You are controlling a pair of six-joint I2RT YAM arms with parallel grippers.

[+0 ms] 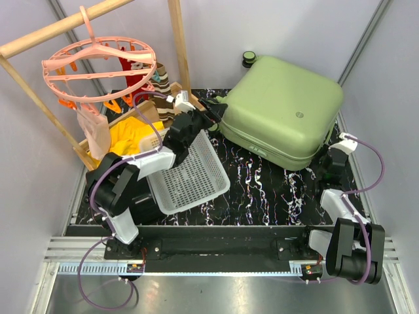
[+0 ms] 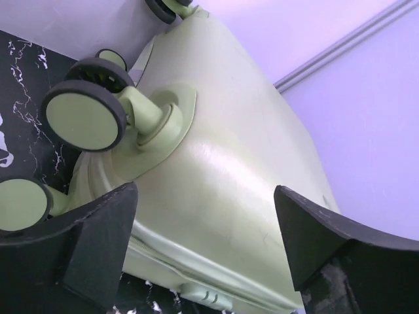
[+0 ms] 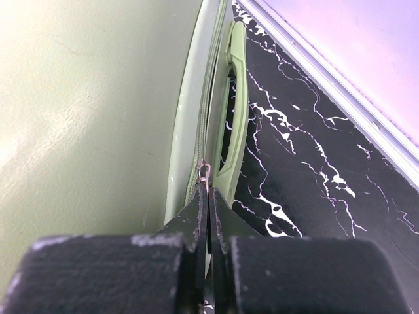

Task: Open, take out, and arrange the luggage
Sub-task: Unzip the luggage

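The luggage (image 1: pixel 281 108), a light-green hard-shell suitcase, lies flat and closed at the back right of the black marbled table (image 1: pixel 262 190). My left gripper (image 1: pixel 213 118) is at its left corner, open, with nothing between the fingers. In the left wrist view the luggage (image 2: pixel 222 170) fills the gap of the left gripper (image 2: pixel 204 193), with a wheel (image 2: pixel 85 114) to the left. My right gripper (image 1: pixel 330 157) is at the suitcase's right side. In the right wrist view the right gripper (image 3: pixel 209 190) is shut on the zipper pull (image 3: pixel 205 171), beside the side handle (image 3: pixel 236 104) of the luggage (image 3: pixel 85 111).
A white perforated basket (image 1: pixel 190 173) sits under my left arm. Behind it lie yellow cloth (image 1: pixel 134 134) and other garments. A pink round clip hanger (image 1: pixel 98 65) hangs from a wooden rack (image 1: pixel 177 39) at the back left. Grey walls close in on three sides.
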